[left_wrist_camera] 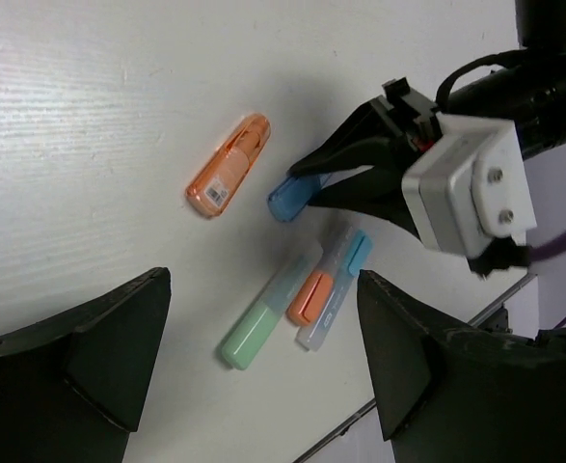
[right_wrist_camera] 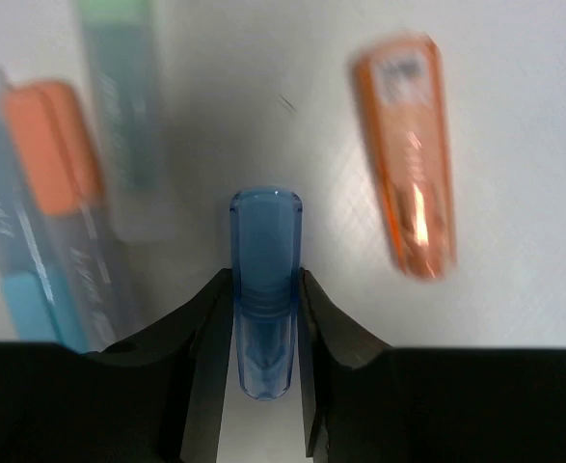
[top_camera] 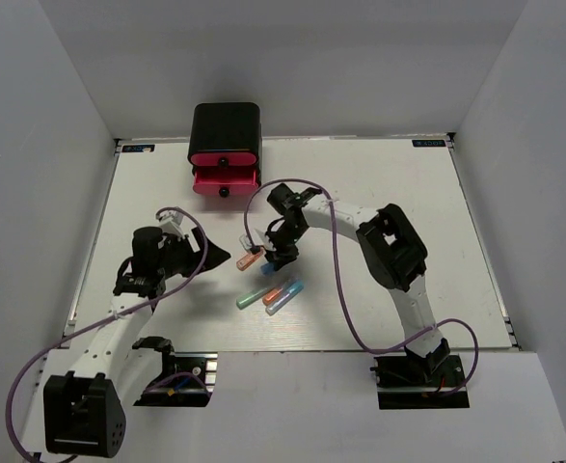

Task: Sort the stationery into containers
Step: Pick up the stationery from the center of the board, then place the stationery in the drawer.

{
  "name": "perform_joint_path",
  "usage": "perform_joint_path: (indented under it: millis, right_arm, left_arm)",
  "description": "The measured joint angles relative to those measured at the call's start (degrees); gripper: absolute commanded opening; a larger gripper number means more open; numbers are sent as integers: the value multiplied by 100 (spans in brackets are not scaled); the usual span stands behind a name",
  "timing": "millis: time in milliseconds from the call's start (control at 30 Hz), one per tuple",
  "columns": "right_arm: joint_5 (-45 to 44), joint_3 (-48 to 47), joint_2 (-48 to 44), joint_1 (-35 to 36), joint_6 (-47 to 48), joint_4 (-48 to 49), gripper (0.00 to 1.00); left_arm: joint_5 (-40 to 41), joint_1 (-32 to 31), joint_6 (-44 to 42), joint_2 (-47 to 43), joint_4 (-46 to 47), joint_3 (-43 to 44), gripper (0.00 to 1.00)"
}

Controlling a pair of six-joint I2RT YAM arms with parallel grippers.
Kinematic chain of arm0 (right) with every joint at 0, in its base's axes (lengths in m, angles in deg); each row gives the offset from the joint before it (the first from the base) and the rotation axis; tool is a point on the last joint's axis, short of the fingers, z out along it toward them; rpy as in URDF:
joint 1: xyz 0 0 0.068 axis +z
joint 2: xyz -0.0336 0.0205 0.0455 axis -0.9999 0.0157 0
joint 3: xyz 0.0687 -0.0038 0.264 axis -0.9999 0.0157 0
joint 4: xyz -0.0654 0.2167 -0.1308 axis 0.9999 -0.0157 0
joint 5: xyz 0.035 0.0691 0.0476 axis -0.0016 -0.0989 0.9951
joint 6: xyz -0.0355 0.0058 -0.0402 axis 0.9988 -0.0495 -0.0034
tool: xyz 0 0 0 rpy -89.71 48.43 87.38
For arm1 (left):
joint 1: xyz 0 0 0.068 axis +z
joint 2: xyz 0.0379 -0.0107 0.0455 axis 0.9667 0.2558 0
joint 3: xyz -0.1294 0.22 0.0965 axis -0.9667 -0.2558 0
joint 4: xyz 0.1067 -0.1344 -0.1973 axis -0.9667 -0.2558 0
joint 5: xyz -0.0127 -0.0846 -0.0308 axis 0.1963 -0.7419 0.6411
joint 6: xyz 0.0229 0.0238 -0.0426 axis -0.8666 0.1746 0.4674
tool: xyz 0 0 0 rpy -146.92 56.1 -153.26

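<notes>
My right gripper point(right_wrist_camera: 265, 289) is shut on a translucent blue capsule point(right_wrist_camera: 265, 260), low over the table; it also shows in the top view point(top_camera: 266, 268) and the left wrist view point(left_wrist_camera: 292, 196). An orange capsule point(top_camera: 248, 260) lies just left of it, apart point(right_wrist_camera: 405, 154). A green piece point(left_wrist_camera: 263, 323), an orange-capped piece point(left_wrist_camera: 318, 289) and a clear-and-blue piece point(left_wrist_camera: 336, 294) lie together nearer the front. My left gripper point(left_wrist_camera: 263, 386) is open and empty above these. The black box point(top_camera: 225, 121) stands at the back with a pink drawer point(top_camera: 223, 183) pulled out.
The right arm's purple cable point(top_camera: 340, 280) loops over the table right of the pieces. The table's front edge point(left_wrist_camera: 427, 347) runs a short way in front of the three grouped pieces. Grey walls enclose the table on three sides.
</notes>
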Motion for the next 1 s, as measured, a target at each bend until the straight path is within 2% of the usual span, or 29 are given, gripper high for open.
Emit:
perform_joint_path:
  millis: [233, 400, 500, 867, 1000]
  right_arm:
    - [-396, 240, -660, -540, -1355, 898, 4]
    - [-566, 286, -1613, -684, -2267, 2055, 2]
    - [-603, 225, -1849, -632, -2669, 2804, 2]
    - [-748, -369, -883, -435, -3130, 4723, 4]
    - [-763, -730, -358, -431, -3224, 5042, 6]
  left_arm:
    - [-118, -28, -492, 522, 55, 525, 86]
    - [-177, -52, -654, 789, 153, 597, 86]
    - [-208, -52, -660, 957, 219, 597, 86]
    - [-258, -52, -675, 1001, 249, 597, 86]
    - [-260, -52, -675, 901, 219, 597, 86]
